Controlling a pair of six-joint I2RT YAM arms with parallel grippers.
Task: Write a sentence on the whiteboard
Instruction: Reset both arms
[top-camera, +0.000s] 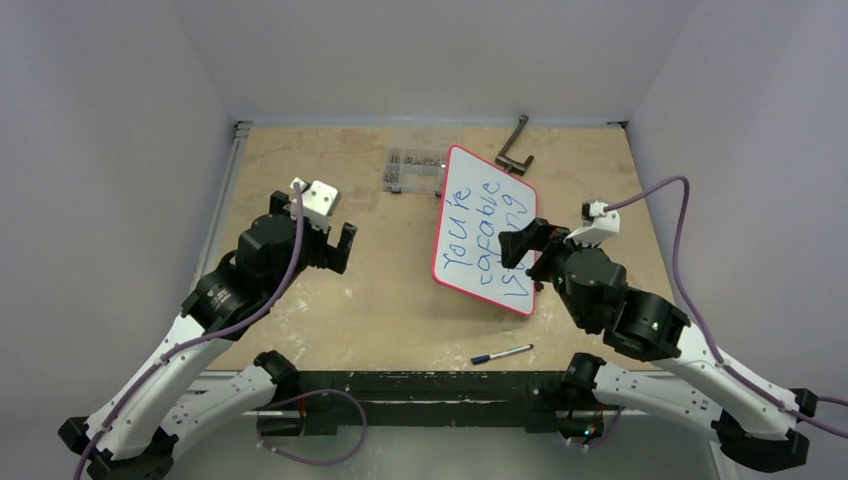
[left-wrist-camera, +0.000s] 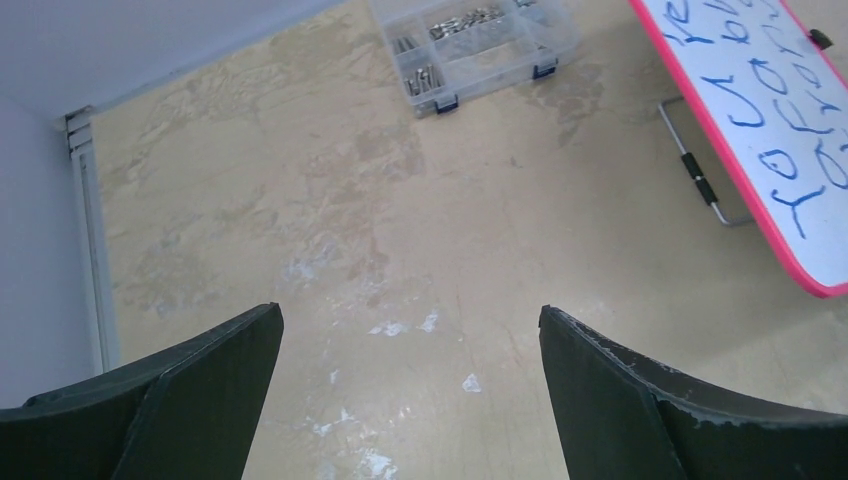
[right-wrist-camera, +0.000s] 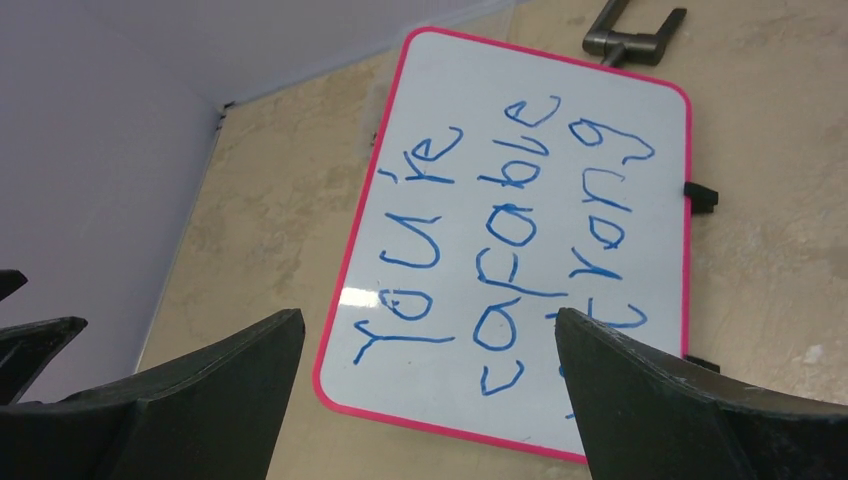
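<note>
Since the writing looks complete, the risks I judge here lie in clearing away. The tabletop carries the whiteboard right of centre in the top view. It is slanted and, from the left wrist view, seemingly propped on a wire stand, so a nudge could tip or slide it. The right arm reaches over the middle of the board's right edge, right jaws spread wide and holding nothing. A careless low sweep could clip the red frame. The left arm sits at centre left, well apart, left jaws likewise wide and empty, so there is little danger there. The parts box, upper centre, lies near the board's top corner. The pen lies loose at lower centre near the tabletop's edge and might roll off. Smallest is the sentence, blue ink that a brushing jaw could smear.
</note>
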